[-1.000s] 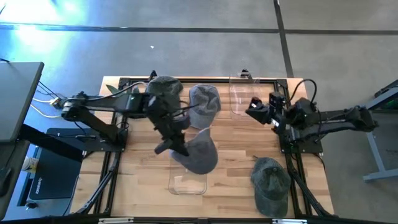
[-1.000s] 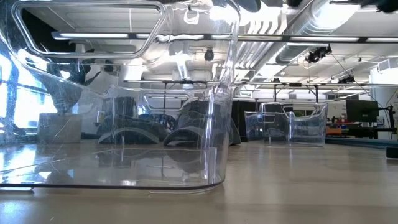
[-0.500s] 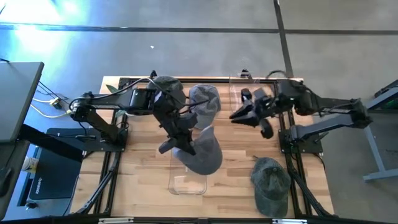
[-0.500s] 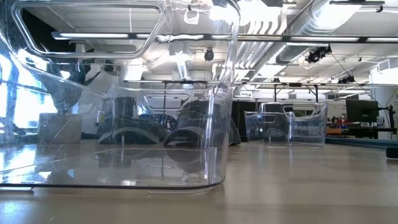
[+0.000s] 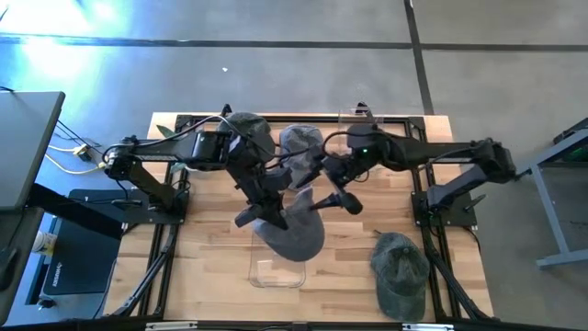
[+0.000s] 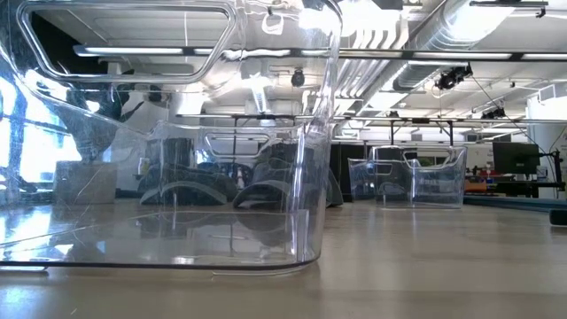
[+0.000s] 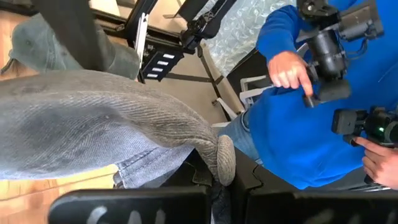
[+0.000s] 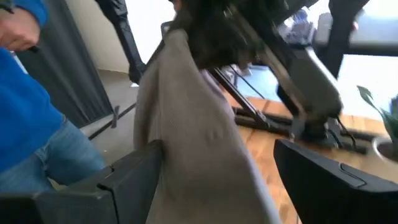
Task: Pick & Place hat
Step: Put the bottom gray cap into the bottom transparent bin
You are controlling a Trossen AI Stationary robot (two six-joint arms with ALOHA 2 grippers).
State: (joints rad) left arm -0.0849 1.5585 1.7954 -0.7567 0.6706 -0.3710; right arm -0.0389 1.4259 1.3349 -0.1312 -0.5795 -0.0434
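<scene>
Grey ribbed hat (image 5: 292, 230) hangs from my left end effector (image 5: 260, 204), which is clamped tight on it, above the clear bin (image 5: 277, 268) at the table's (image 5: 207, 267) front middle. My right end effector (image 5: 323, 184) sits just beside it, fingers spread wide with the fabric between them in its wrist view, gripping nothing.

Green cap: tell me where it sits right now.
In the high view the green cap lies on the table's front right corner, apart from both arms, right of the clear bin.
</scene>
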